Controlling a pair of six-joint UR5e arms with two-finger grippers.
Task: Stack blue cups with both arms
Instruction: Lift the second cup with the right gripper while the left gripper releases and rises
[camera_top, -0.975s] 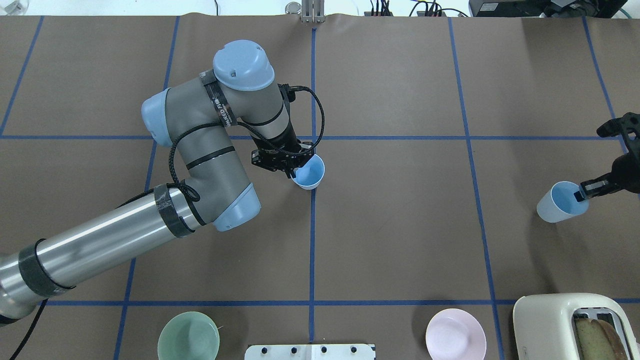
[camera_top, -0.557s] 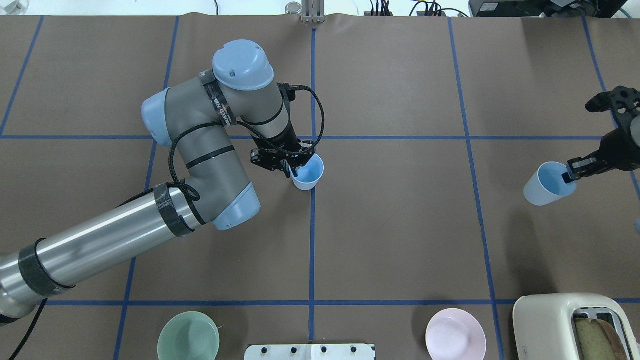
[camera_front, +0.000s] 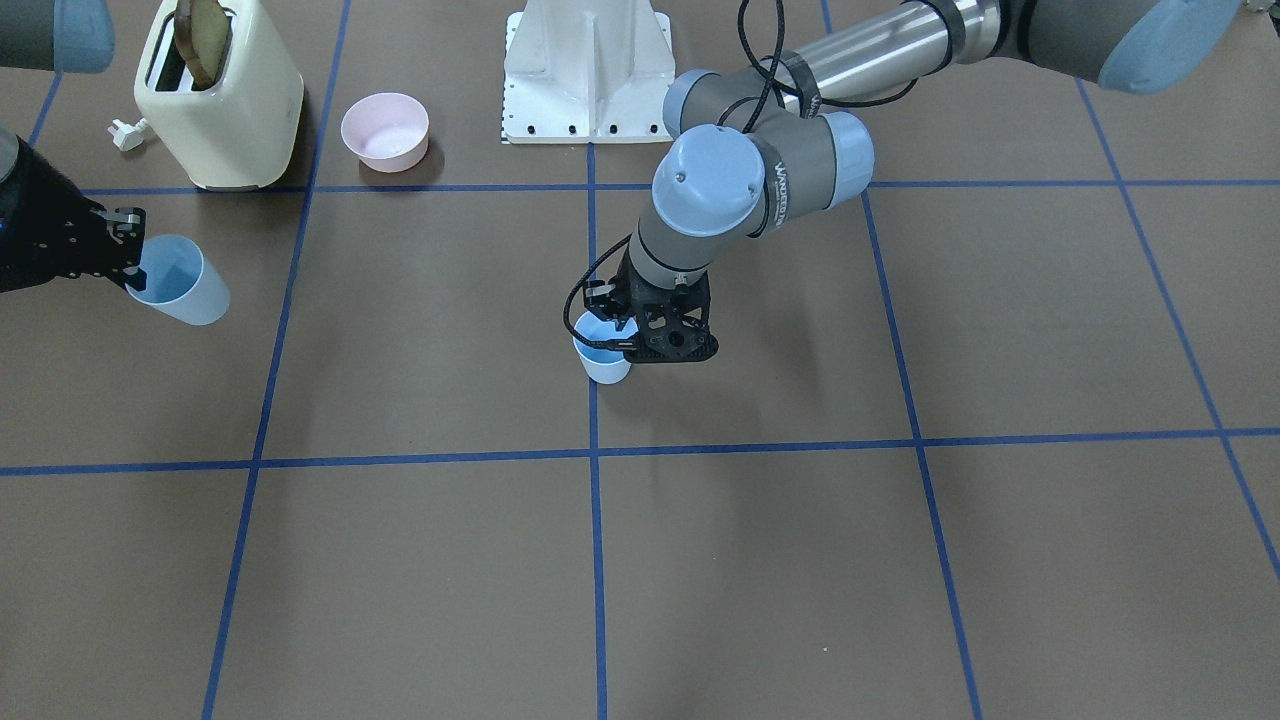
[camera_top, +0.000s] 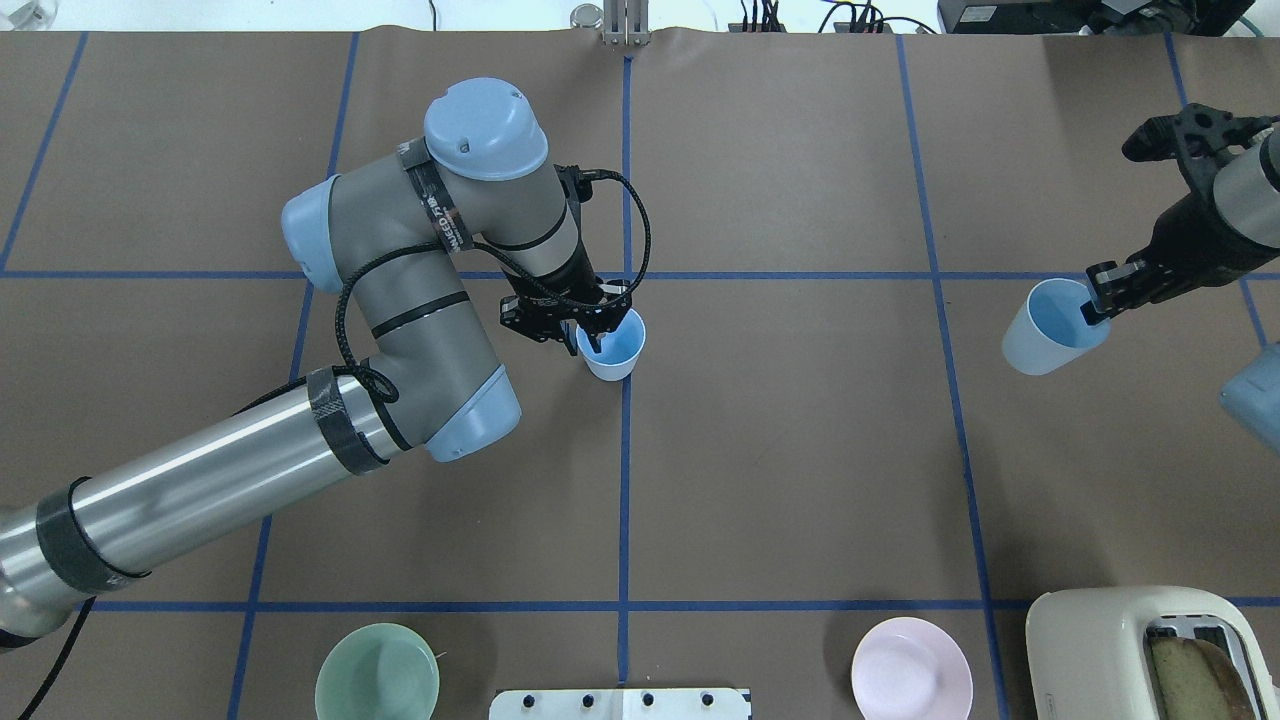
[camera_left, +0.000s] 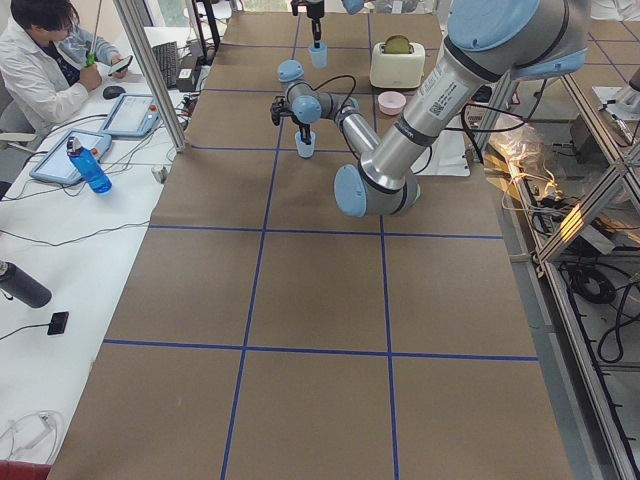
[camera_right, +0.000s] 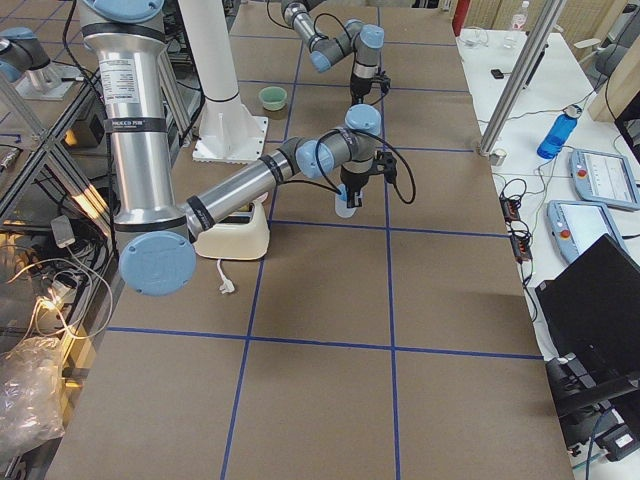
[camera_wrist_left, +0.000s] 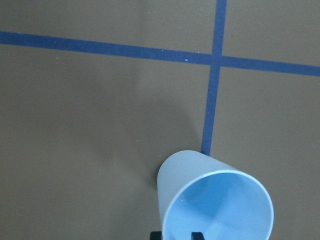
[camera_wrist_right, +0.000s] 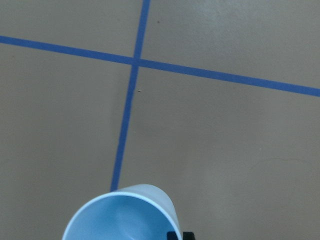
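One blue cup (camera_top: 612, 346) is at the table's middle, on the centre tape line; I cannot tell whether it rests on the table or hangs just above it. My left gripper (camera_top: 584, 342) is partly open at its rim, one finger inside and one outside. The cup fills the bottom of the left wrist view (camera_wrist_left: 215, 200). The second blue cup (camera_top: 1050, 332) hangs tilted above the table at the far right. My right gripper (camera_top: 1092, 308) is shut on its rim. It also shows in the front-facing view (camera_front: 182, 282) and in the right wrist view (camera_wrist_right: 120, 217).
A mint-green bowl (camera_top: 377, 672) and a pink bowl (camera_top: 911, 668) stand near the robot's edge, either side of the white base pedestal (camera_top: 620, 703). A cream toaster (camera_top: 1140, 650) with bread in it stands at the near right corner.
My right gripper has carried its cup leftwards and further from the robot. My left gripper and its cup have barely shifted.
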